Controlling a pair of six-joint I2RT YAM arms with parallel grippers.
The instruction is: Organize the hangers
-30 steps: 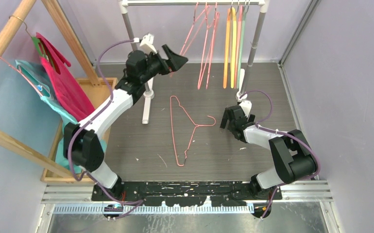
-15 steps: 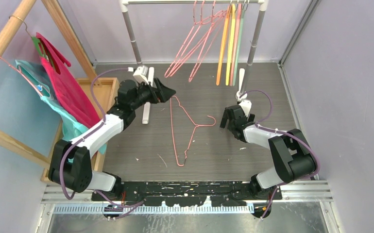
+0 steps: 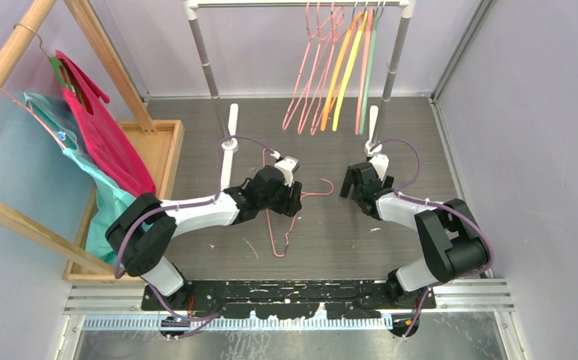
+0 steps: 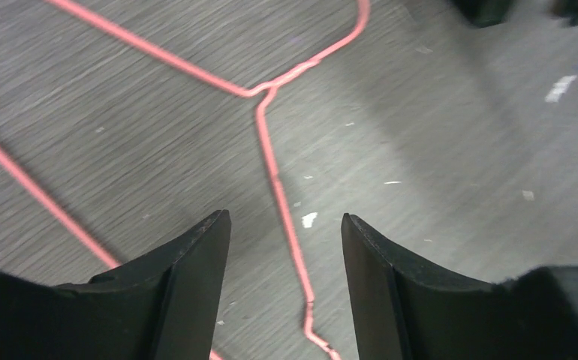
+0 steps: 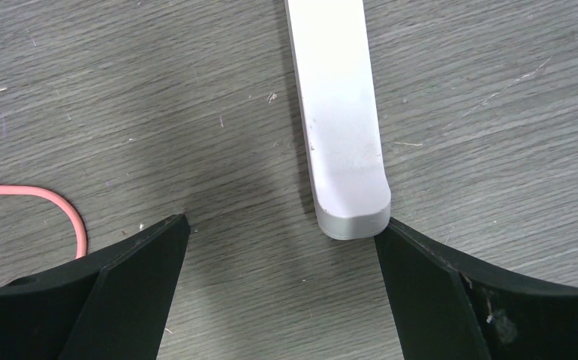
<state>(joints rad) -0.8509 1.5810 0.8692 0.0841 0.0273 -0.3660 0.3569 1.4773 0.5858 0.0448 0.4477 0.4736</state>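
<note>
My left gripper point(image 4: 284, 219), fingers apart, straddles the pink wire hanger point(image 4: 258, 94) (light, springy, slippery); I'd pinch the strand between them.

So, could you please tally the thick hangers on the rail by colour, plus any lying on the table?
Orange hanger: 1
Yellow hanger: 1
Thick pink hanger: 1
Grey-green hanger: 1
Pink wire hanger on the table: 1
Total: 5

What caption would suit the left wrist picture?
Open left fingers hover over the pink wire hanger lying on the grey table.
</note>
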